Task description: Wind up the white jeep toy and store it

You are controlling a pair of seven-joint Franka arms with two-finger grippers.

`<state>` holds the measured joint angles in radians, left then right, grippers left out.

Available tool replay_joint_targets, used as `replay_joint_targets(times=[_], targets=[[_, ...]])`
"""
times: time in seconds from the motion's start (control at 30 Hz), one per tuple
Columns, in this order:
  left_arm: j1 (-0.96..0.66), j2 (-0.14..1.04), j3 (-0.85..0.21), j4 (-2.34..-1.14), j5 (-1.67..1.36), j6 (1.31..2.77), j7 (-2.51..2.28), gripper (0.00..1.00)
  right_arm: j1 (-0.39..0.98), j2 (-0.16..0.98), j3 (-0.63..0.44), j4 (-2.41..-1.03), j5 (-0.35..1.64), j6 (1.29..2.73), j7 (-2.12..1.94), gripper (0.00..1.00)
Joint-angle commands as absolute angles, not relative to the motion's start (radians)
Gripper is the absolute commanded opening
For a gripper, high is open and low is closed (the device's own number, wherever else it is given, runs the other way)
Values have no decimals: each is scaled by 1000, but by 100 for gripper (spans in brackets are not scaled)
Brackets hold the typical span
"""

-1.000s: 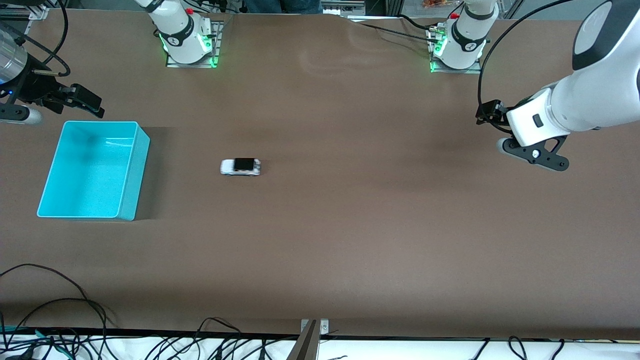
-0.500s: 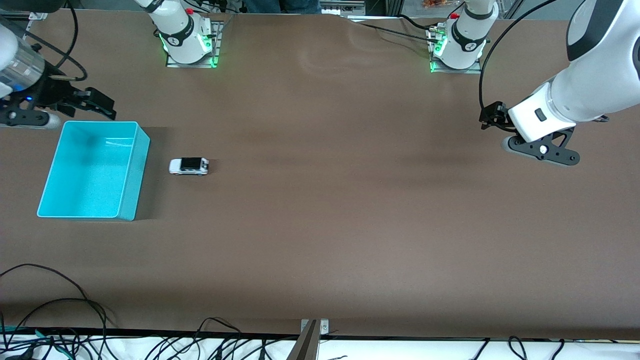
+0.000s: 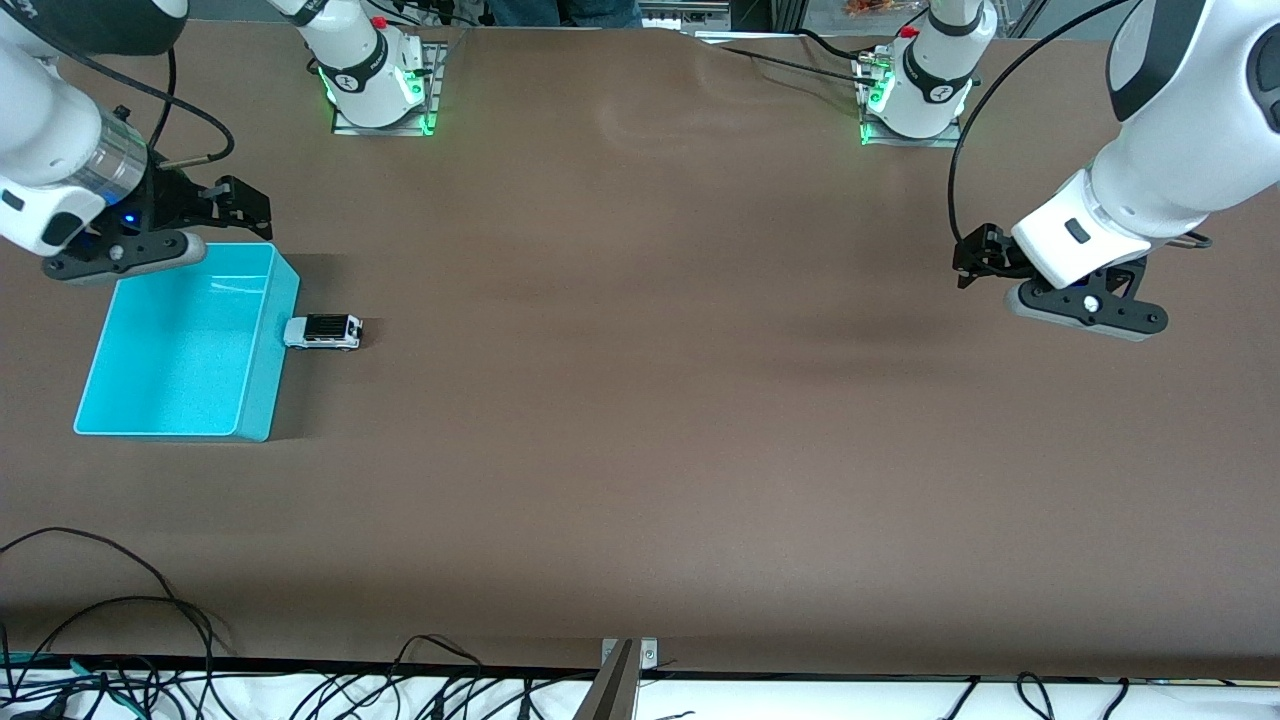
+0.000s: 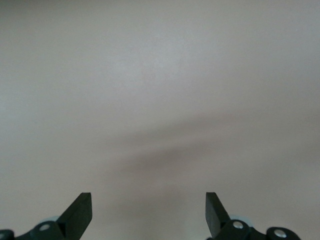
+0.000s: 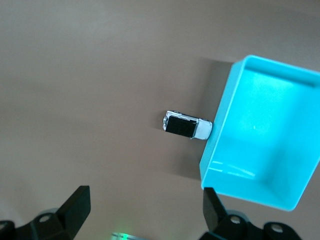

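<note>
Right gripper (image 3: 240, 200) (fingers spread, empty) hangs over the bin's (image 3: 262, 340) corner; jeep (image 3: 322, 332) touches the bin wall. Left gripper (image 3: 975, 258), spread, waits well apart.

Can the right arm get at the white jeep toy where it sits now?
Probably yes. The right gripper is open, above the turquoise bin's corner. The white jeep toy sits uncovered against the bin's outer wall; that wall may crowd one finger.
</note>
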<state>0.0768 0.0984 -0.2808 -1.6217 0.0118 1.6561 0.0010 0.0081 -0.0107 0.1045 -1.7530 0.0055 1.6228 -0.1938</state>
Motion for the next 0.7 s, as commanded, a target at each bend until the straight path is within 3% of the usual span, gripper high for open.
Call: replay_joint_targets(times=[0.0,0.3,0.67], targets=[[72,23,-252,-1710,-31,1703,0,100,8,17,103,-1744,-8,1609,-392,100],[71,-51,-242,-1828,-55,1799,-2,100,2,46,89,-1782,-9,1666,-691,100],[71,-51,-236,-1830,-69,1804,-2,100,-2,43,67,-1910,-9,1778,-946,100]])
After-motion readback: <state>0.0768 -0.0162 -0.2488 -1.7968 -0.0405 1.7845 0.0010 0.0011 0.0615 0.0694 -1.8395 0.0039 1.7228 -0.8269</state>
